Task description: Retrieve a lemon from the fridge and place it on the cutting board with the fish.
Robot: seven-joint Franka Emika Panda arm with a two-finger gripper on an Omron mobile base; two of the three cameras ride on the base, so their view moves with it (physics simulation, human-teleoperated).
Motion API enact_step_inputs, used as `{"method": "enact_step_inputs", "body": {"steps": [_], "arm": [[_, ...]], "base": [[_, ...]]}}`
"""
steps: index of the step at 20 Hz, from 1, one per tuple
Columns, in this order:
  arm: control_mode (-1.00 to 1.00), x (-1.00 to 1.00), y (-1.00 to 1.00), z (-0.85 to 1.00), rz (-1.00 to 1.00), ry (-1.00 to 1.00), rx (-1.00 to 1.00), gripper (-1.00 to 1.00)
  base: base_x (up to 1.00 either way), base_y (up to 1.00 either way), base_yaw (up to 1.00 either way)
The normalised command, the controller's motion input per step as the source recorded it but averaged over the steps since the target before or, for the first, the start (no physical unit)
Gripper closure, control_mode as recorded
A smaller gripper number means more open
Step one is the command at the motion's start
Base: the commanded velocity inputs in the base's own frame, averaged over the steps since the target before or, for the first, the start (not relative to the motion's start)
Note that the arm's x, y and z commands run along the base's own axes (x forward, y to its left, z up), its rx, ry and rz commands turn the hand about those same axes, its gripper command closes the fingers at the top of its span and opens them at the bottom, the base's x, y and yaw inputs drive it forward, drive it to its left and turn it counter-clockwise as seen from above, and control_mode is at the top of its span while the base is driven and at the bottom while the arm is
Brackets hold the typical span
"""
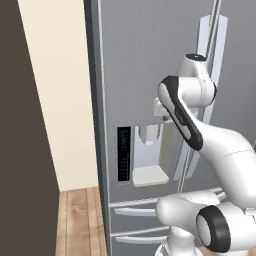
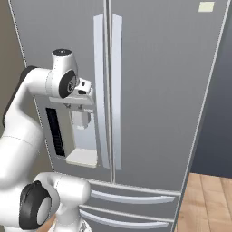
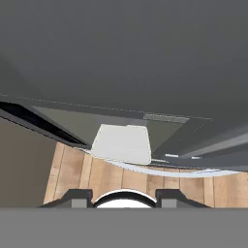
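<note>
Grey fridge doors stand closed just ahead of my claw, fingers apart and empty, held beside the handles because the lemon presumably waits inside.

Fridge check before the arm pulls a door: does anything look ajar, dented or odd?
Nothing stands out. The fridge has both doors shut and flush, handles straight, drawers closed. The gripper hangs in front of the dispenser, holding nothing.
</note>
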Motion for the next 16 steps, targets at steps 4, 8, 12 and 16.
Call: {"method": "enact_step_inputs", "body": {"steps": [4, 8, 12, 16], "arm": [[1.0, 0.0, 0.0, 0.0, 0.0, 0.0, 0.0, -1.0], [1.0, 0.0, 0.0, 0.0, 0.0, 0.0, 0.0, -1.0], [1.0, 0.0, 0.0, 0.0, 0.0, 0.0, 0.0, -1.0], [1.0, 0.0, 0.0, 0.0, 0.0, 0.0, 0.0, -1.0]], "base": [[0.0, 0.0, 0.0], [-0.19, -0.27, -0.02], [-0.34, -0.5, -0.05], [-0.02, -0.5, -0.01]]}}
